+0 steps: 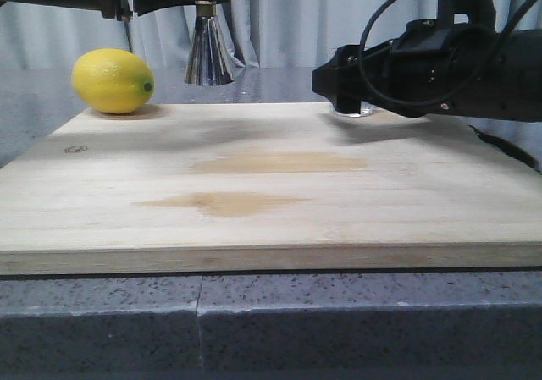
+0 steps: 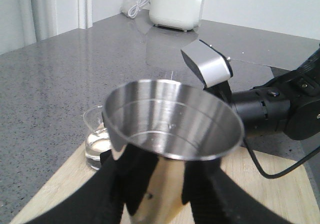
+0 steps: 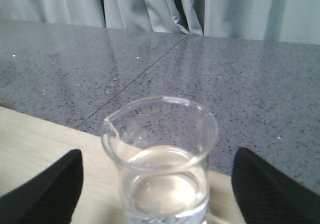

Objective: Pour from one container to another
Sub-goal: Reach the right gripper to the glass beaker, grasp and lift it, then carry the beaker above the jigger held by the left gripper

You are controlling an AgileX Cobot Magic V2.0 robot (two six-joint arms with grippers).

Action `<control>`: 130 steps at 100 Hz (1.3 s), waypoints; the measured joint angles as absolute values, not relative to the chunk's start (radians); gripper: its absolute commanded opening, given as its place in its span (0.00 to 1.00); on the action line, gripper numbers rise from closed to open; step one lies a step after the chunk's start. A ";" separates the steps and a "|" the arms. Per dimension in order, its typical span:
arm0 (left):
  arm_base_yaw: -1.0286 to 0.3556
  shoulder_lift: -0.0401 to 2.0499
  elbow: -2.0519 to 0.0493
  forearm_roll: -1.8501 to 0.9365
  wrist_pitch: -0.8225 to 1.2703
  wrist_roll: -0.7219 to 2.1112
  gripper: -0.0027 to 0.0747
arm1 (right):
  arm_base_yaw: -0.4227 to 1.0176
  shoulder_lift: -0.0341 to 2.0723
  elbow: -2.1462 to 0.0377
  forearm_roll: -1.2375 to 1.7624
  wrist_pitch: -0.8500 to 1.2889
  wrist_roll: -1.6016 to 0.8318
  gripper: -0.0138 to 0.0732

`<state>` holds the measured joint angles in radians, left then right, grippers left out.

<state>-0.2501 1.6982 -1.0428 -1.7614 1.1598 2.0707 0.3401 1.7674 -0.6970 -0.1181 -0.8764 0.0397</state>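
Beaker [image 3: 160,164] first: small, clear glass, it stands upright on the wooden board [image 1: 271,194], close to the board's far edge and towards its right-hand end in the front view. It is partly filled with clear liquid, and its pouring lip shows on the rim. The right gripper [image 3: 160,194] is level with it, and the right wrist view shows one dark finger [image 3: 42,191] on each side of the glass, spread wide, with open board between each finger and the beaker. Nothing there touches the glass. In the front view the black body of that gripper hides almost all of the beaker [image 1: 354,109]; only its base shows beneath it, resting on the board.

The jigger [image 2: 172,134], shiny steel and cone-shaped, is off the board. The left gripper [image 2: 160,189] is clamped on its lower part, with dark fingers [image 2: 112,184] on either side, and the wide open mouth faces the wrist camera; it looks empty and dry inside. In the front view the jigger [image 1: 208,50] hangs above the board, left of the board's middle, with only its flared lower cone showing below the left arm. From the left wrist view the beaker [image 2: 97,144] stands on the board beyond the jigger, apart from it, and the right arm reaches in at that side.

A lemon [image 1: 113,80] lies at the board's far left corner, well apart from the beaker.
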 measured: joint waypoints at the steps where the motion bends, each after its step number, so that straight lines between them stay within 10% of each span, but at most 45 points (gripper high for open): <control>1: -0.250 1.698 -1.043 -1.761 1.160 2.071 0.36 | 0.340 1.770 -0.697 -0.118 -0.876 0.040 0.77; 50: -0.250 1.698 -1.043 -1.761 1.160 2.070 0.36 | 0.340 1.785 -0.702 -0.118 -0.876 0.040 0.53; 130: -0.250 1.698 -1.043 -1.761 1.160 2.070 0.36 | 0.347 1.443 -0.705 -0.166 -0.435 0.057 0.53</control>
